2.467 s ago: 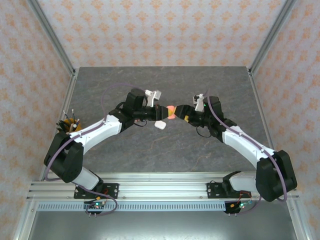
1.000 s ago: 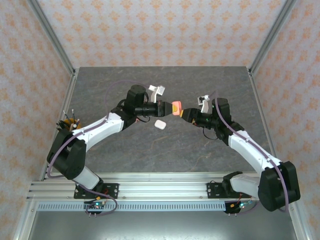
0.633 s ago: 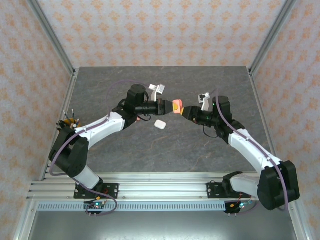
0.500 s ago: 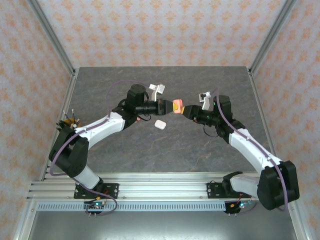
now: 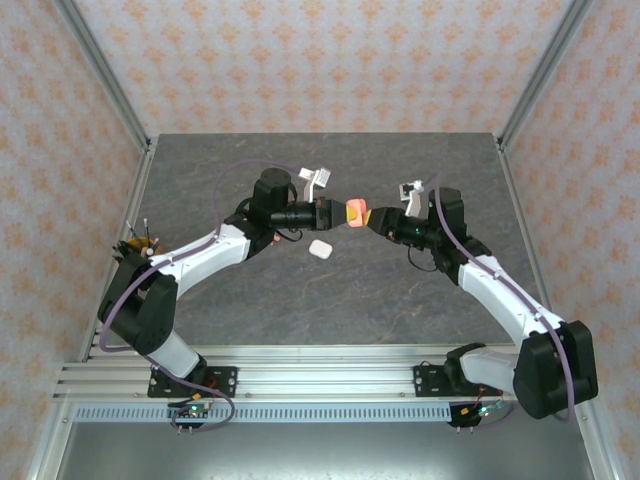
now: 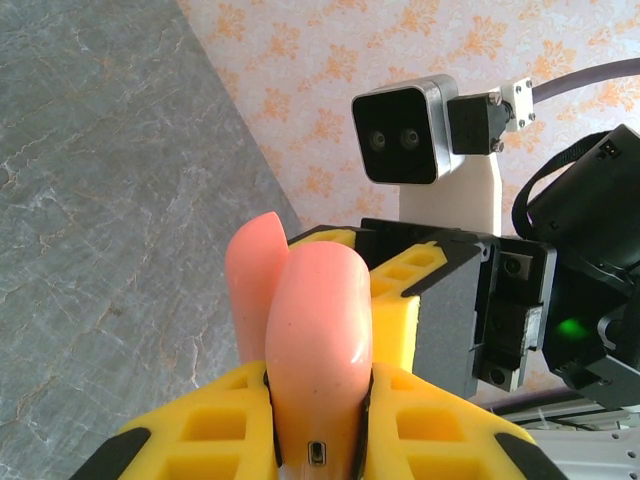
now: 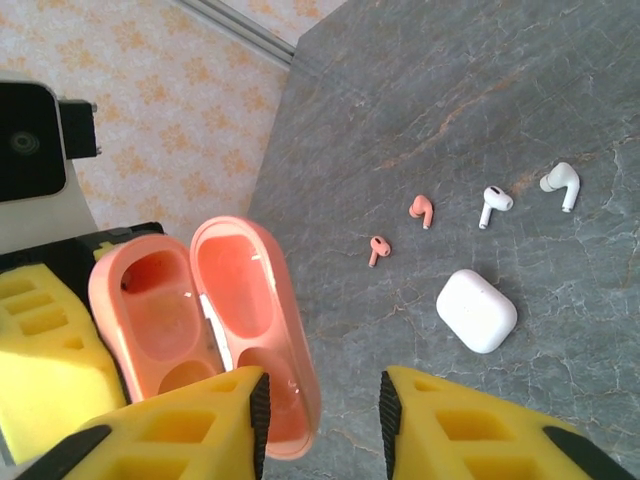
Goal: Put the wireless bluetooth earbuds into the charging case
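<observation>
Over table (image 7: 450,100) — L gripper (image 6: 320,410) clamps coral case (image 6: 315,330); R gripper (image 7: 320,400) part-open beside.

An open coral case (image 7: 215,320) shows its lid edge between the right gripper's (image 7: 320,420) parted jaws. On the worktop (image 7: 450,80) lie two coral earbuds (image 7: 422,209) (image 7: 378,249), two white earbuds (image 7: 493,203) (image 7: 560,184) and a closed white case (image 7: 477,310).

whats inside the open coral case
Both halves of the coral case look empty: bare moulded wells, nothing seated in them. Its lowest part is hidden behind a finger of the right gripper.
</observation>
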